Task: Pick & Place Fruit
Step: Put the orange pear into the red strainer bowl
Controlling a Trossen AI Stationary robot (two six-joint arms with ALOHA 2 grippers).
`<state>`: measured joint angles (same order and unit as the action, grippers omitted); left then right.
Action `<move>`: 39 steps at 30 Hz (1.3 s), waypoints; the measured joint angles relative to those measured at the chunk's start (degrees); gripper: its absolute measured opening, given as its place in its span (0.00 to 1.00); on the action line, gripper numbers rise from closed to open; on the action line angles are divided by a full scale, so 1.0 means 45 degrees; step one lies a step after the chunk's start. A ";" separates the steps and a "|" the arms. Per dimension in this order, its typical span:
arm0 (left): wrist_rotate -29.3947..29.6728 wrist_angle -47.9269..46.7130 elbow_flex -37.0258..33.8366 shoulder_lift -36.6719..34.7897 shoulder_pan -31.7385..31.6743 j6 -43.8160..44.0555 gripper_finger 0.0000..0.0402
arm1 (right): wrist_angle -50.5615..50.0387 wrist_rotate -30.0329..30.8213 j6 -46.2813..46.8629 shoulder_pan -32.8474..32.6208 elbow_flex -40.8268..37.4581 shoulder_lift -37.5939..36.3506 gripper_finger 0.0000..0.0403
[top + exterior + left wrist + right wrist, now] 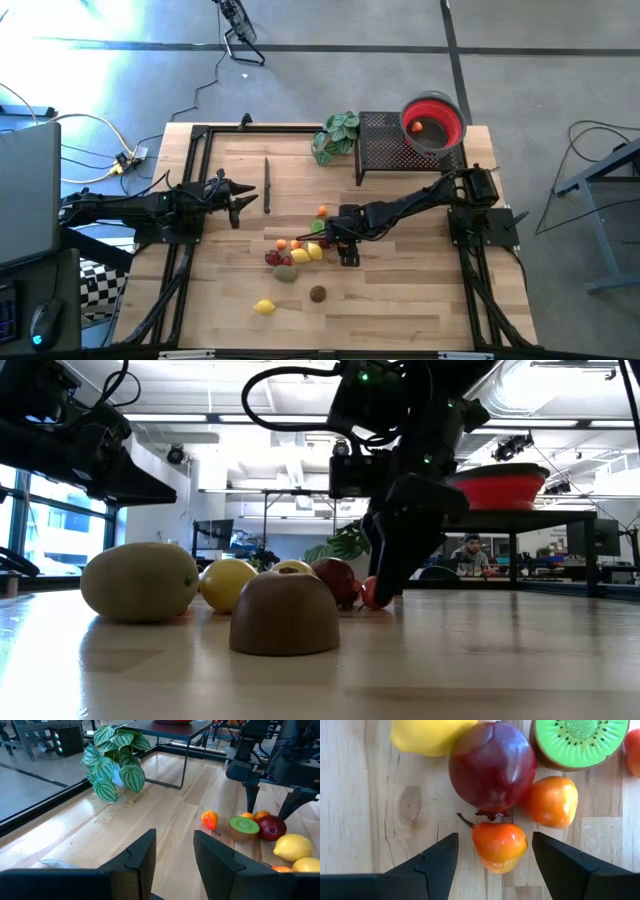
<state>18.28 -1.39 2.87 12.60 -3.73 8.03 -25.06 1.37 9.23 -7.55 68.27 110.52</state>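
A cluster of small toy fruits (300,250) lies near the middle of the wooden table. My right gripper (495,840) points steeply down over it. It is open, with one finger on each side of a small orange-red fruit with a stem (499,846), a gap showing at both sides. Next to that fruit lie a dark red fruit (492,767), an orange one (552,800), a cut kiwi (580,742) and a yellow one (427,735). My left gripper (240,203) waits open at the table's left, holding nothing.
A red bowl (432,105) sits on a black mesh stand (385,150) at the far right, beside a leafy plant (335,135). A lemon (264,307) and a brown fruit (318,293) lie apart toward the near edge. A lone orange fruit (321,211) and a dark knife (267,185) lie farther back.
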 joint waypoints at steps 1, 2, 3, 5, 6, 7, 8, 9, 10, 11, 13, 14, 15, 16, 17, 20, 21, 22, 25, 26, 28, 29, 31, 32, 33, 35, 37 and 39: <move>0.0000 0.0000 0.0000 0.0000 0.0000 0.0000 0.32 | 0.0000 0.0000 0.0000 0.0000 0.0000 0.0000 0.61; -0.0001 0.0000 0.0000 0.0000 0.0002 0.0000 0.32 | 0.0000 0.0000 0.0000 0.0000 0.0000 0.0000 0.61; -0.0002 0.0000 0.0000 0.0000 0.0000 0.0000 0.32 | 0.0000 0.0000 0.0000 0.0000 0.0000 0.0000 0.61; -0.0005 0.0000 0.0000 0.0000 0.0000 0.0000 0.32 | 0.0000 0.0000 0.0000 0.0000 0.0000 0.0000 0.59; -0.0004 0.0000 0.0000 0.0000 0.0004 0.0000 0.32 | 0.0000 0.0000 0.0000 0.0000 0.0000 0.0000 0.58; -0.0005 0.0000 0.0000 0.0000 0.0000 0.0000 0.32 | 0.0000 0.0000 0.0000 0.0000 0.0000 0.0000 0.57; -0.0005 0.0000 0.0000 0.0000 0.0000 0.0000 0.32 | 0.0000 0.0000 0.0000 0.0001 0.0000 0.0000 0.56; -0.0005 0.0000 0.0000 0.0000 0.0002 0.0000 0.32 | 0.0000 0.0000 0.0000 0.0000 0.0000 -0.0005 0.54; -0.0005 0.0000 0.0000 0.0000 0.0001 0.0000 0.32 | 0.0000 0.0000 0.0000 0.0000 0.0000 -0.0005 0.53; -0.0005 0.0000 0.0000 0.0000 0.0000 0.0000 0.32 | 0.0000 0.0000 0.0000 0.0002 0.0000 -0.0005 0.51; -0.0005 0.0000 0.0000 0.0000 0.0000 0.0000 0.32 | 0.0000 0.0000 0.0000 0.0000 0.0000 -0.0005 0.48; -0.0005 -0.0004 0.0000 0.0000 0.0000 0.0000 0.32 | 0.0000 0.0000 0.0000 0.0000 0.0000 -0.0005 0.46; -0.0005 0.0000 0.0000 0.0000 0.0000 0.0000 0.32 | 0.0000 0.0000 0.0000 0.0000 0.0000 -0.0010 0.45; -0.0005 0.0000 0.0000 0.0000 0.0000 -0.0003 0.32 | 0.0000 0.0000 0.0000 0.0000 0.0000 -0.0010 0.43; -0.0005 0.0000 0.0000 0.0000 0.0000 0.0000 0.32 | 0.0000 0.0000 0.0000 0.0000 0.0000 -0.0010 0.42; -0.0005 0.0000 -0.0005 0.0000 0.0003 0.0000 0.32 | 0.0000 0.0000 0.0000 0.0000 0.0000 -0.0010 0.39; -0.0005 0.0000 -0.0005 0.0000 0.0000 0.0000 0.32 | 0.0000 0.0000 0.0000 0.0000 0.0000 -0.0010 0.38; -0.0005 0.0000 -0.0005 0.0000 0.0005 0.0000 0.32 | 0.0000 -0.0003 0.0000 0.0000 0.0000 -0.0010 0.37; -0.0005 0.0000 -0.0005 0.0000 0.0000 -0.0003 0.32 | -0.0005 -0.0034 0.0000 0.0000 0.0000 -0.0010 0.37; -0.0005 0.0000 -0.0005 0.0000 0.0000 0.0000 0.32 | -0.0005 -0.0049 0.0000 0.0000 0.0000 -0.0010 0.38; -0.0005 0.0000 -0.0005 0.0000 0.0005 0.0000 0.32 | -0.0010 -0.0049 0.0000 0.0000 0.0000 -0.0010 0.38; -0.0005 0.0000 -0.0005 0.0000 0.0000 -0.0004 0.32 | -0.0021 -0.0052 0.0000 0.0000 0.0000 -0.0010 0.38; -0.0005 -0.0002 -0.0007 0.0000 0.0000 -0.0003 0.32 | -0.0077 -0.0083 0.0000 0.0000 0.0005 -0.0010 0.38; -0.0005 0.0000 -0.0007 0.0000 0.0000 -0.0002 0.32 | -0.0121 -0.0084 0.0000 0.0000 0.0006 -0.0011 0.38; -0.0005 0.0000 -0.0010 0.0000 0.0000 0.0000 0.32 | -0.0194 -0.0083 0.0000 0.0000 0.0010 -0.0016 0.38; -0.0005 -0.0002 -0.0010 0.0000 0.0000 0.0000 0.32 | -0.0402 -0.0092 0.0000 0.0000 0.0010 -0.0034 0.38; -0.0005 -0.0002 -0.0010 0.0000 0.0002 -0.0002 0.32 | -0.0562 -0.0096 0.0000 0.0000 0.0015 -0.0080 0.37; -0.0005 -0.0002 -0.0010 0.0000 0.0002 -0.0005 0.32 | -0.0880 -0.0311 0.0003 0.0000 0.0006 -0.0205 0.35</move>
<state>18.26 -1.40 2.83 12.60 -3.72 8.01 -29.02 -0.04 9.25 -7.55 68.30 109.60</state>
